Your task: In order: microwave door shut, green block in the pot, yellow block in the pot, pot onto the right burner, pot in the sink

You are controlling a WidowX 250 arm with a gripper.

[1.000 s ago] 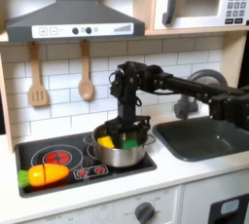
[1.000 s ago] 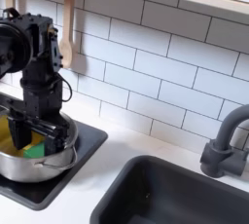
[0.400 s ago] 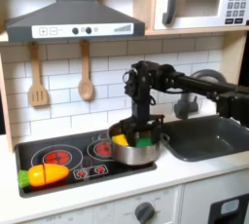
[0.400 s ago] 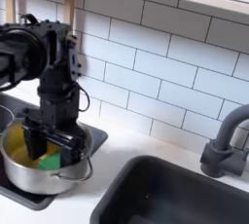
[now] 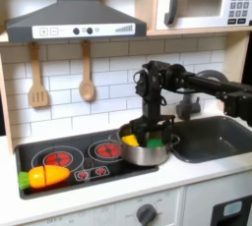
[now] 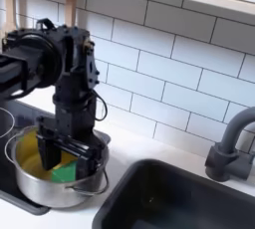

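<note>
Noted black end effector (image 6: 66, 145) lowered open into shiny round silver metal pot (image 6: 55, 178) at cooktop's edge beside dark grey rectangular sink (image 6: 189, 198), small green block (image 6: 64, 173) and yellow block (image 5: 131, 140) inside.

pot (image 5: 148, 149) and hand (image 5: 150, 130) now nearer the sink (image 5: 215, 138)

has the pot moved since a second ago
Yes. The pot has travelled toward the first exterior view's right, off the burners and closer to the sink, with the tool at its rim.
</note>
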